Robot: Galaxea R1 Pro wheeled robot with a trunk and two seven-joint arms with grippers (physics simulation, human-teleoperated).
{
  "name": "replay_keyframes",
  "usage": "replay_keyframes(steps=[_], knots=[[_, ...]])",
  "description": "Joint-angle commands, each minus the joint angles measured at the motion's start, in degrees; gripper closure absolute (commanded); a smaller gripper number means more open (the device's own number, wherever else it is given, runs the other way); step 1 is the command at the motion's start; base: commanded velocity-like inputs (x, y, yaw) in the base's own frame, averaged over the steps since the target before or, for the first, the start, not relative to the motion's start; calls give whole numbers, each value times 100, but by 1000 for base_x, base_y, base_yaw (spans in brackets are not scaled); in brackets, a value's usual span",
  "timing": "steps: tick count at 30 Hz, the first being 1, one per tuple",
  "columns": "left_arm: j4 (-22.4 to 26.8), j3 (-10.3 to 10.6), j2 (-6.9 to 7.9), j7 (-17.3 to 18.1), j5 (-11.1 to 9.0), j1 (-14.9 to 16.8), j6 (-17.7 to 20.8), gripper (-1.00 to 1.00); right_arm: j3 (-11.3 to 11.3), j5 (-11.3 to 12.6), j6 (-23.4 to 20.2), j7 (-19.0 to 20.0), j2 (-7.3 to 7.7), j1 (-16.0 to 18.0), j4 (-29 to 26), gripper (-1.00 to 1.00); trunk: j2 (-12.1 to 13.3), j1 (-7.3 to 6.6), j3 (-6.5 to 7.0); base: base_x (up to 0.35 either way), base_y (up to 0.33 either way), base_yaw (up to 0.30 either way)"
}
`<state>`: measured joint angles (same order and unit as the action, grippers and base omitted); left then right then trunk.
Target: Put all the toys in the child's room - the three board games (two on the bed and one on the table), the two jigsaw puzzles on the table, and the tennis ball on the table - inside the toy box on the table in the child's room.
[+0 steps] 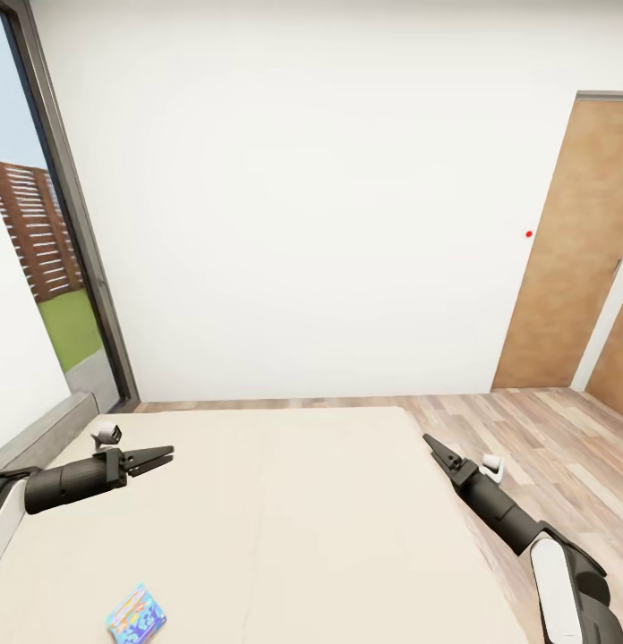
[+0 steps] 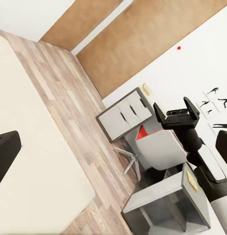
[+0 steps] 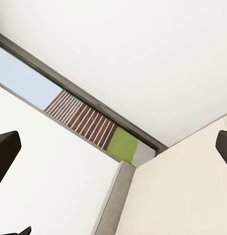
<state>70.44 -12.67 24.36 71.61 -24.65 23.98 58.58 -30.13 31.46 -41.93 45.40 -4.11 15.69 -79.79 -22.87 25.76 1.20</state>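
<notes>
Both arms are matte black cylinders ending in a slim black two-fingered tool, the left tool (image 1: 159, 458) and the right tool (image 1: 432, 444) each carrying a small white camera block near the wrist, while the right arm's upper link wears a glossy white shell.

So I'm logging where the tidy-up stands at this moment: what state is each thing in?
small blue board game: lying flat on the bed, untouched
bed: otherwise bare
left gripper: empty, over the bed
right gripper: empty, at the bed's edge
door: closed
</notes>
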Motion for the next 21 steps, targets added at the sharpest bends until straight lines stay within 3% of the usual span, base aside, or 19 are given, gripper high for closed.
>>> replay_keyframes(steps=[1, 21], knots=[[-4, 0, 2, 10, -13, 1, 39, -100, -13, 9, -35, 13, -7, 4, -2, -100, -5, 2, -3, 0, 232, 0], [-11, -2, -2, 2, -1, 1, 33, -100, -15, 9, -35, 13, -4, 4, -1, -100, -5, 2, -3, 0, 218, 0]])
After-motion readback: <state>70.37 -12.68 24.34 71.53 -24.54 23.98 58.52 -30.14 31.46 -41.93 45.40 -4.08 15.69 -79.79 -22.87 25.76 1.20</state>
